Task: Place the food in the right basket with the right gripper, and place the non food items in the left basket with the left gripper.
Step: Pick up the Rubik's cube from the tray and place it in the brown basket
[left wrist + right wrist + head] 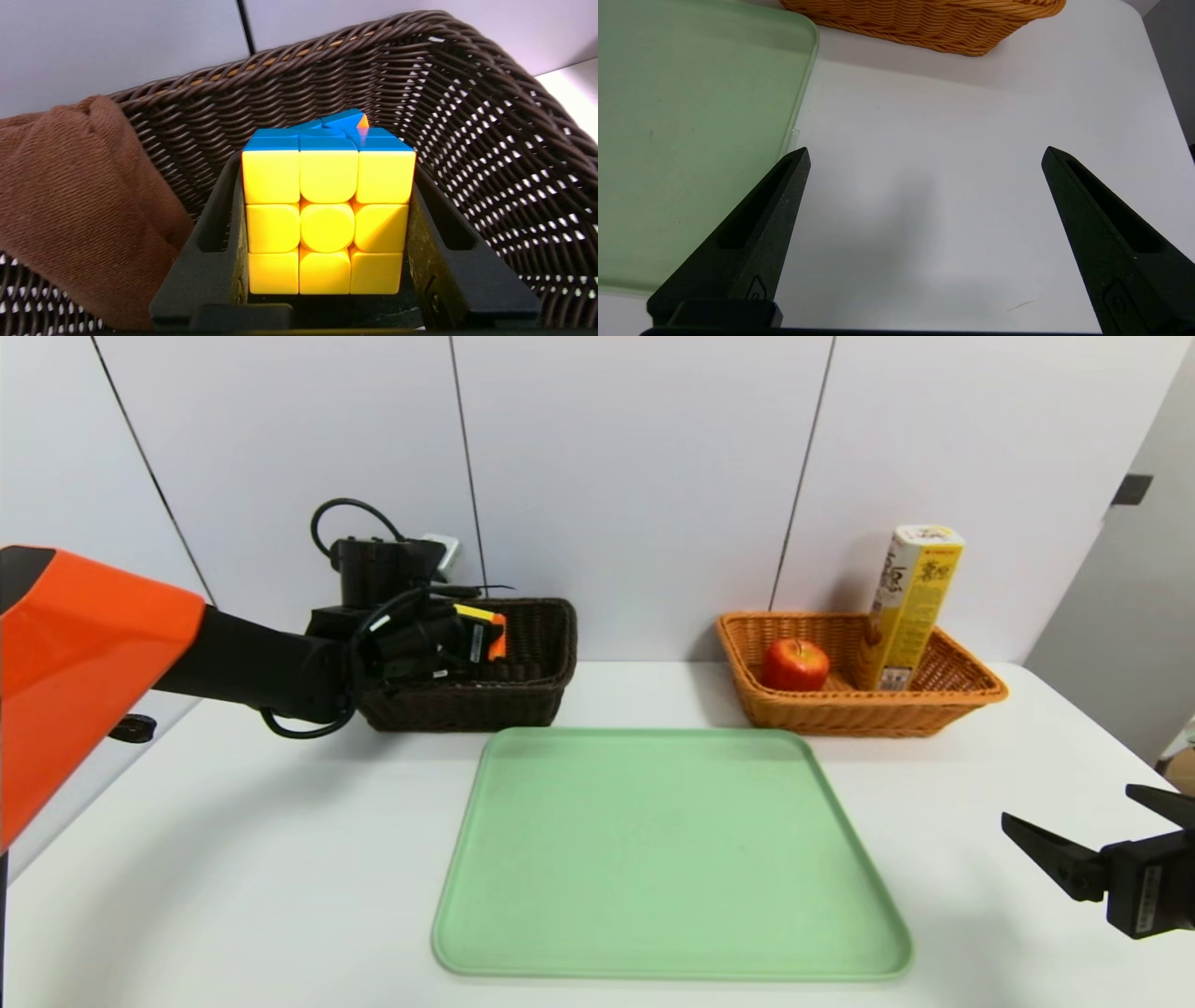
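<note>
This is looking like a robotics test room or lab rather than a home or shop. A plain white counter (280, 859) is standing against bare pale wall panels (635, 476) split by thin dark seams, with nothing decorating them. The things on it are looking staged: a green tray (667, 859) is lying squarely in the middle, and a dark brown basket (523, 681) and an orange basket (859, 709) are sitting behind it at either side. An orange-and-black robot arm (140, 653) is reaching in over the counter, with cables looping at its wrist.
</note>
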You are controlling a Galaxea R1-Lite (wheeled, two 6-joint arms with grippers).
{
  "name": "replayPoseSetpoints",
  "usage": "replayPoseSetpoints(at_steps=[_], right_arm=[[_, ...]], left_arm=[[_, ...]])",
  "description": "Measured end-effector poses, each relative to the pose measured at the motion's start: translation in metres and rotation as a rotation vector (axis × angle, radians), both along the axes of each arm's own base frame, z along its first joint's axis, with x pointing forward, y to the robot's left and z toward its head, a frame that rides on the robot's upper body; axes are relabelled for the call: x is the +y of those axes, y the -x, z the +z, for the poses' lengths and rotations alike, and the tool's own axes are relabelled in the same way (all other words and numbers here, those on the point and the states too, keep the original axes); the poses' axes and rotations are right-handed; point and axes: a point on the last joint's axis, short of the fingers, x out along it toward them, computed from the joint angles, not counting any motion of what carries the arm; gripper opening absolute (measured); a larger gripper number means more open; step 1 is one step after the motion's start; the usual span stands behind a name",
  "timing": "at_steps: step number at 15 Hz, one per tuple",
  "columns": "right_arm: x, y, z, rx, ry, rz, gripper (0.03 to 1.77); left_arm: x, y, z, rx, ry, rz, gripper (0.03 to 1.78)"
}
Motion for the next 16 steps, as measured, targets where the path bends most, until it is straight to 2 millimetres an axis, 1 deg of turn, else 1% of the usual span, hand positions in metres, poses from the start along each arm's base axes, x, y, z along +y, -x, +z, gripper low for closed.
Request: replayPoseSetpoints(at_steps=[7, 8, 10, 12, 14, 16], right_arm=[[0.0, 0.0, 0.0, 0.001, -0.003, 0.0, 1.71], [0.0, 0.0, 0.0, 0.001, -0.003, 0.0, 1.71], [0.0, 0.0, 0.0, 0.003, -0.004, 0.0, 1.71], [0.0, 0.0, 0.0, 0.004, -0.005, -0.001, 1.71], [0.0, 0.0, 0.0, 0.002, -0.005, -0.002, 1.71], [0.0, 0.0, 0.0, -0.002, -0.006, -0.002, 1.71]], left_arm=[[0.001, -0.003, -0.006, 0.015, -0.013, 0.038, 0.92], [0.001, -0.004, -0.006, 0.013, -0.012, 0.04, 0.97], [0.001, -0.004, -0.004, -0.004, -0.003, 0.041, 1.14], [0.001, -0.005, -0.002, -0.018, 0.004, 0.041, 1.27], [0.002, -0.004, -0.001, -0.022, 0.004, 0.044, 1.37], [0.003, -0.002, 0.005, -0.033, 0.008, 0.045, 1.44]])
